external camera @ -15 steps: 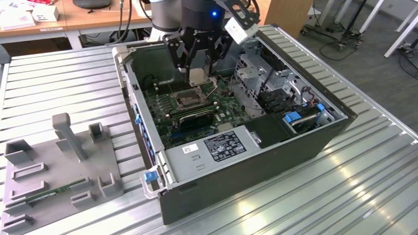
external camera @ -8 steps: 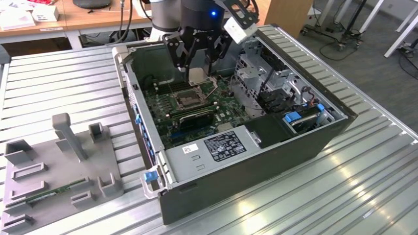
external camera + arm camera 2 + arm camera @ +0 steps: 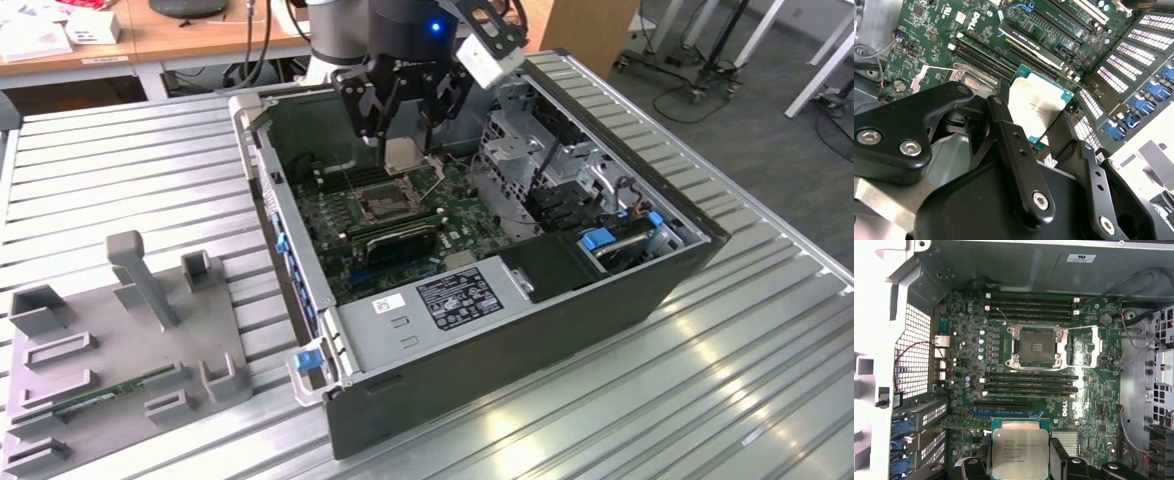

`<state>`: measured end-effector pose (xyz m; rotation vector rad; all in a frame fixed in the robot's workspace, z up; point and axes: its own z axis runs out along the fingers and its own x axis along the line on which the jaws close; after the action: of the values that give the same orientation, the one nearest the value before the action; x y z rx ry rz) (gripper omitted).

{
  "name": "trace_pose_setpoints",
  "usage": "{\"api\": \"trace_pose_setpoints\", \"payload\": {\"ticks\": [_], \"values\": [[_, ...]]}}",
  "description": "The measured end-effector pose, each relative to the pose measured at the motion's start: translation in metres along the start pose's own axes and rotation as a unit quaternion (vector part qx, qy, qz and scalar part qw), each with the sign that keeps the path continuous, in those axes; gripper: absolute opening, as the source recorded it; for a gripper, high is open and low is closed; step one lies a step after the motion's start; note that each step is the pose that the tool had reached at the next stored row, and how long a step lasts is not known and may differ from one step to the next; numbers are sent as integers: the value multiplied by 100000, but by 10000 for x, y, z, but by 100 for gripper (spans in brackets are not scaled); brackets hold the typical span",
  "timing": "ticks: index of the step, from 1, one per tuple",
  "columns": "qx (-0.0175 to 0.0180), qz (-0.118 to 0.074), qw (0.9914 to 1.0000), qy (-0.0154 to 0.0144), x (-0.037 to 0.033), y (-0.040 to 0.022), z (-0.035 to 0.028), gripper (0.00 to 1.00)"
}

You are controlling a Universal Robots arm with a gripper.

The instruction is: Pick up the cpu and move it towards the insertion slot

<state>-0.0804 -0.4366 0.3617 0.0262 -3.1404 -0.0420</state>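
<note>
Gripper (image 3: 402, 150) hung over the open computer case (image 3: 694, 260), jaws closed on the cpu (image 3: 1016, 452), chip clear of the motherboard (image 3: 1094, 405) and near the insertion slot (image 3: 1036, 346) but not over it (socket frame open, dark centre exposed). Risk, as judged: the chip is pinched only by its edges, so a tilt or slip could drop it onto the socket and damage contacts.

ribbed metal table (image 3: 120, 180), computer case (image 3: 534, 330), grey fixture (image 3: 120, 350)
</note>
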Motion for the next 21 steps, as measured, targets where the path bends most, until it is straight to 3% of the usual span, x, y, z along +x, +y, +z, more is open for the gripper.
{"api": "trace_pose_setpoints", "payload": {"ticks": [8, 21], "values": [[-7, -7, 100000, -2, -2, 47, 21, 55], [0, 1, 100000, -2, -4, 66, 37, 55]]}}
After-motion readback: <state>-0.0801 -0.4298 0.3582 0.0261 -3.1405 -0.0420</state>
